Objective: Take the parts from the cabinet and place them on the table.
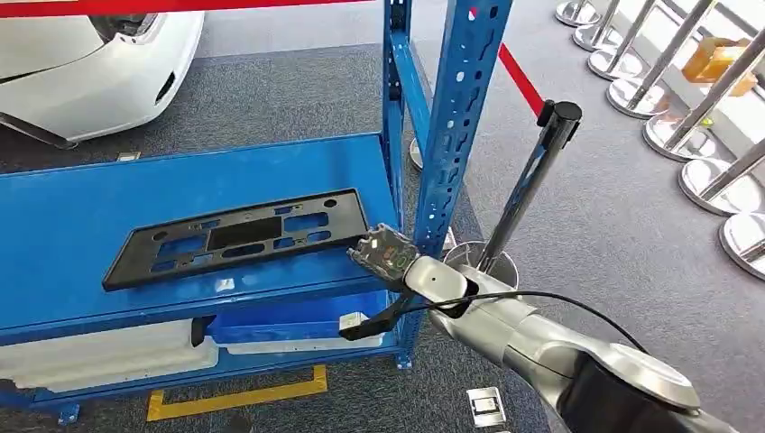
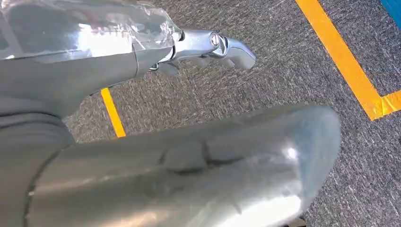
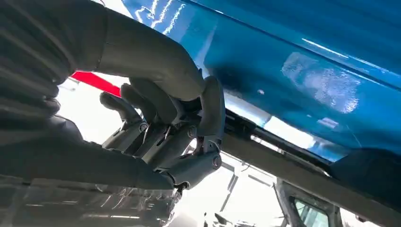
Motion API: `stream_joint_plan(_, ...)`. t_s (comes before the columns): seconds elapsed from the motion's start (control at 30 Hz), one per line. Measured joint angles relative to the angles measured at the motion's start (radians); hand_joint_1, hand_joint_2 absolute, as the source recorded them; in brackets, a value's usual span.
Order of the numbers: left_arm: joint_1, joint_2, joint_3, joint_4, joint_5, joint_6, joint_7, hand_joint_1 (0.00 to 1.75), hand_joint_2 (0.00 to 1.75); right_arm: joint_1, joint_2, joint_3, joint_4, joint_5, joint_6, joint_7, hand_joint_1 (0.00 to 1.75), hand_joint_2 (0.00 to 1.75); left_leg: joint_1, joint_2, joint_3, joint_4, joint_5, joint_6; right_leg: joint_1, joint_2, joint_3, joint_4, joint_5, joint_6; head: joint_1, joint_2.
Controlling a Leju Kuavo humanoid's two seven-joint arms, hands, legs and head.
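A long flat black panel (image 1: 239,236) with several cut-outs lies on the blue cabinet shelf (image 1: 63,225). My right hand (image 1: 386,254) reaches in from the right to the panel's near right corner. In the right wrist view the thumb and curled fingers (image 3: 208,109) close on the panel's dark edge (image 3: 364,175) against the blue shelf (image 3: 302,56). My left hand (image 2: 142,156) hangs over the grey carpet with its fingers apart and nothing in it.
A blue upright post (image 1: 456,117) stands just right of my right hand. White parts (image 1: 108,356) and a blue bin (image 1: 289,320) fill the lower shelf. A stanchion (image 1: 532,180) with red belt stands to the right, a white car (image 1: 90,54) behind. Yellow tape (image 1: 235,397) marks the floor.
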Motion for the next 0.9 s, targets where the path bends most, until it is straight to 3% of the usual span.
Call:
stream_joint_plan(0.3, 0.012, 0.000, 0.006, 0.000, -0.006, 0.004, -0.009, 0.00, 0.00, 0.010, 0.009, -0.032, -0.002, 0.027, -0.014, -0.004, 1.75, 1.75, 0.000, 0.000, 0.000, 0.000, 0.000, 0.000, 0.000, -0.001, 0.000, 0.000, 0.000, 0.001, 0.000, 0.000)
stream_joint_plan(0.33, 0.012, 0.000, 0.006, 0.000, -0.011, -0.001, -0.004, 0.00, 0.00, 0.011, 0.009, -0.037, -0.004, 0.032, -0.014, -0.004, 0.68, 1.75, 0.000, 0.000, 0.000, 0.000, 0.000, 0.000, 0.000, -0.001, 0.000, 0.000, 0.000, 0.001, 0.000, 0.000)
stream_joint_plan(0.37, 0.012, 0.000, 0.006, 0.000, -0.015, -0.002, -0.001, 0.00, 0.00, 0.012, 0.009, -0.040, -0.007, 0.036, -0.014, -0.004, 0.07, 1.75, 0.000, 0.000, 0.000, 0.000, 0.000, 0.000, 0.000, -0.001, 0.000, 0.000, 0.000, 0.001, 0.000, 0.000)
stream_joint_plan(0.4, 0.012, 0.000, 0.006, 0.000, -0.021, -0.007, 0.005, 0.00, 0.00, 0.014, 0.009, -0.048, -0.019, 0.043, -0.014, -0.004, 0.00, 1.75, 0.000, 0.000, 0.000, 0.000, 0.000, 0.000, 0.000, -0.001, 0.000, 0.000, 0.000, 0.001, -0.001, 0.000)
stream_joint_plan(0.63, 0.003, 0.000, 0.006, 0.000, -0.048, -0.016, 0.032, 0.00, 0.00, 0.014, 0.008, -0.093, -0.195, 0.033, 0.034, 0.001, 0.00, 1.75, 0.000, 0.002, 0.000, 0.000, 0.000, 0.000, -0.001, 0.001, 0.000, 0.000, 0.000, 0.001, 0.000, 0.000)
stream_joint_plan(0.9, -0.007, -0.003, 0.006, -0.008, -0.081, -0.025, 0.077, 0.00, 0.00, -0.019, 0.050, -0.103, -0.449, -0.035, 0.109, 0.037, 0.00, 1.75, 0.001, 0.002, 0.001, 0.000, 0.000, 0.000, 0.002, 0.002, -0.001, 0.000, 0.000, 0.000, -0.001, 0.000)
